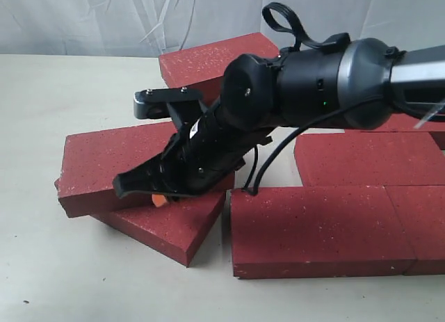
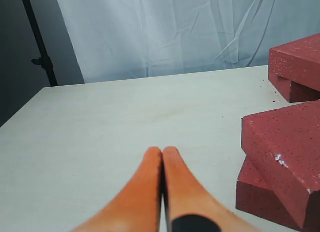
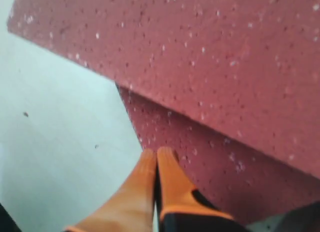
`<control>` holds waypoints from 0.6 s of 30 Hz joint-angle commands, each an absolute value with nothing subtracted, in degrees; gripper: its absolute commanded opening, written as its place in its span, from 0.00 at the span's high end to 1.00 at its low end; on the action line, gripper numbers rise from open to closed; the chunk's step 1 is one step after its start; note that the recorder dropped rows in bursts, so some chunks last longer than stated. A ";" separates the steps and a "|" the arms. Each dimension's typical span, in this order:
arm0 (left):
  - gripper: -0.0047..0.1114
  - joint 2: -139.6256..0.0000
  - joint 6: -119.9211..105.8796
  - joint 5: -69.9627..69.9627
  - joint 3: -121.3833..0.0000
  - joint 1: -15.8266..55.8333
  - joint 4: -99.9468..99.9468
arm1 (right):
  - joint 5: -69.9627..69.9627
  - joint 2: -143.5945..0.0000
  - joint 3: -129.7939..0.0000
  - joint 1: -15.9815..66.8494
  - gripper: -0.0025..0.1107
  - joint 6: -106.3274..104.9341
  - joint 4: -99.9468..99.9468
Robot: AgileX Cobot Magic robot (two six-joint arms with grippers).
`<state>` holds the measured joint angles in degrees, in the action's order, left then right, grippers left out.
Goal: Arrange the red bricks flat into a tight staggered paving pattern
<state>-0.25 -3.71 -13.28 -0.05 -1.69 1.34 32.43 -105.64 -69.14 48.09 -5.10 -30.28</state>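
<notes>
Paving job roughly half done: at 4 o'clock in the exterior view, a front course [image 1: 327, 228] of red bricks lies flat and edge to edge on the worktop [image 1: 62, 287]. A second course [image 1: 368, 158] sits just behind it at 3 o'clock, its end set in from the front row's end, as a staggered bond requires.

The right gripper [image 1: 158, 198] reaches across the middle to 8 o'clock, its orange jaws pressed together with nothing between them. Its tips apparently touch the lower brick [image 1: 170, 231] of a crooked two-high pile, just under the edge of the upper brick [image 1: 115, 162], which lies skewed across it. A rear brick [image 1: 208, 58] waits at 12 o'clock, apart from the paved rows, and the left wrist view suggests it too rests on another. The left gripper [image 2: 162, 152], jaws likewise closed and empty, hangs over bare worktop beside the pile.

By the look of it, the pile has to be unstacked and the loose bricks brought flat and snug against the laid courses before the pattern is complete.
</notes>
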 commanded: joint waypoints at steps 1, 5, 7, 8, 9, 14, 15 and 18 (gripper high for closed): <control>0.96 0.00 -3.42 -12.80 0.00 -1.62 1.35 | 27.82 -108.65 -68.85 48.06 0.98 -5.60 -34.04; 0.96 0.00 -3.42 -12.80 0.00 -1.62 1.35 | 21.41 -111.16 -68.85 48.06 0.98 -5.44 -36.72; 0.96 0.00 -3.42 -12.80 0.00 -1.62 1.35 | 16.43 -111.80 -68.85 48.06 0.98 -5.44 -38.29; 0.96 0.00 -3.42 -12.80 0.00 -1.62 1.35 | 14.33 -112.29 -68.85 48.06 0.98 -5.44 -39.03; 0.96 0.00 -3.42 -12.80 0.00 -1.62 1.35 | 11.27 -112.65 -68.85 48.06 0.98 -5.44 -39.83; 0.96 0.00 -3.42 -12.80 0.00 -1.62 1.35 | 1.48 -114.74 -68.85 48.06 0.98 -5.33 -44.52; 0.96 0.00 -3.42 -12.80 0.00 -1.62 1.35 | 0.00 -115.06 -68.85 48.06 0.98 -5.33 -44.52; 0.96 0.00 -3.42 -12.80 0.00 -1.62 1.35 | -2.36 -115.58 -68.85 48.06 0.98 -5.33 -45.19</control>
<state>-0.25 -3.71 -13.28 -0.05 -1.69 1.34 0.80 -115.31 -69.14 48.11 -5.16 -44.25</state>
